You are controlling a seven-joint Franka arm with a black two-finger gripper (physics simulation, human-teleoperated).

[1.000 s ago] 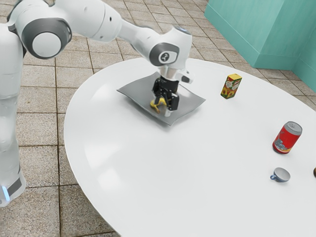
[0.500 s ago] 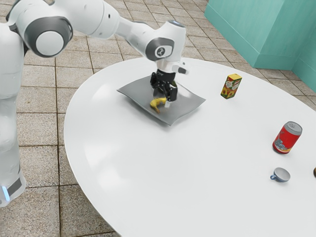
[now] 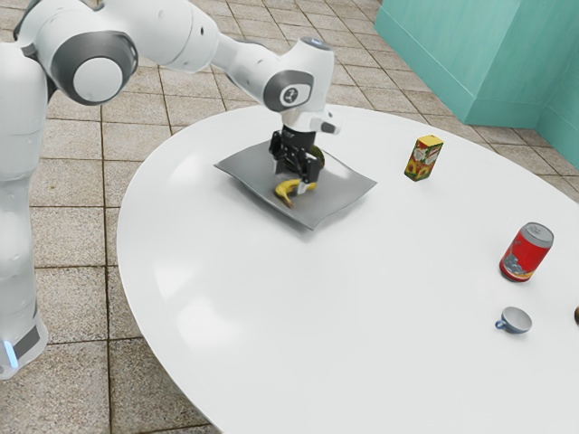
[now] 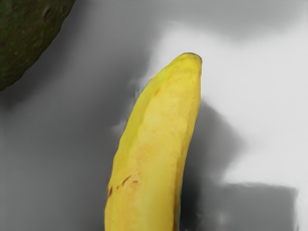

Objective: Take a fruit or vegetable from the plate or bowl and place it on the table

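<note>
The round table (image 3: 317,307) is viewed obliquely from above, at the arm's (image 3: 167,36) side, from farther off; from the hand, the plate (image 3: 339,194) is viewed downward, up close. Banana (image 3: 286,190) and plate are shared by both.

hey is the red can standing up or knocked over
Upright: the can stands on the table, its silver lid facing up.

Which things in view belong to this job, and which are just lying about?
For the job:
- banana
- avocado, also on the plate
- gray plate
- white table

Lying about:
- carton
- red can
- small cup
- brown thing, mostly cut off
</note>
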